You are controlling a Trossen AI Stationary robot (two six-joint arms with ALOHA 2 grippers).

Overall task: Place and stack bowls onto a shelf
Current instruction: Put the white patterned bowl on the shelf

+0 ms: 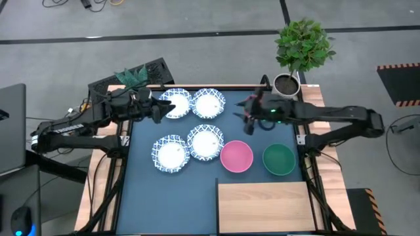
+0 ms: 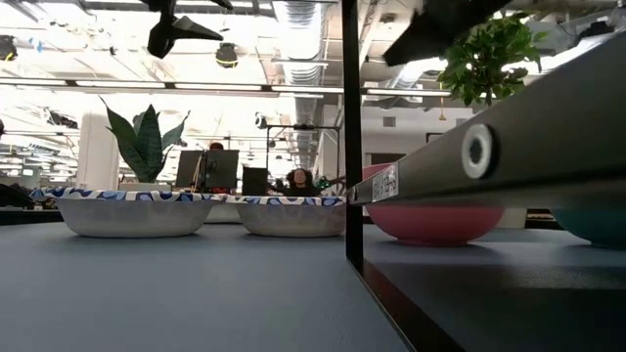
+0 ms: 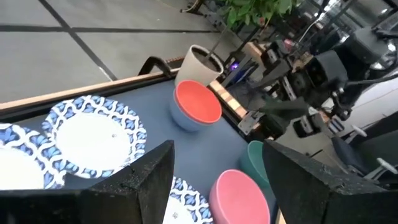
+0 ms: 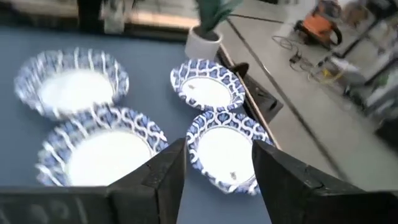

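From the high view I get even, soft overhead light with only faint shadows under the bowls (image 1: 205,141) on the dark tabletop (image 1: 177,196). In the low view the ceiling lights (image 2: 293,15) blow out to white glare, and the close edge of the shelf (image 2: 509,147) sits dark and out of focus. My right wrist view is smeared with motion blur across the patterned bowls (image 4: 208,87). The left wrist view is sharper, though its own fingers (image 3: 149,180) look soft.
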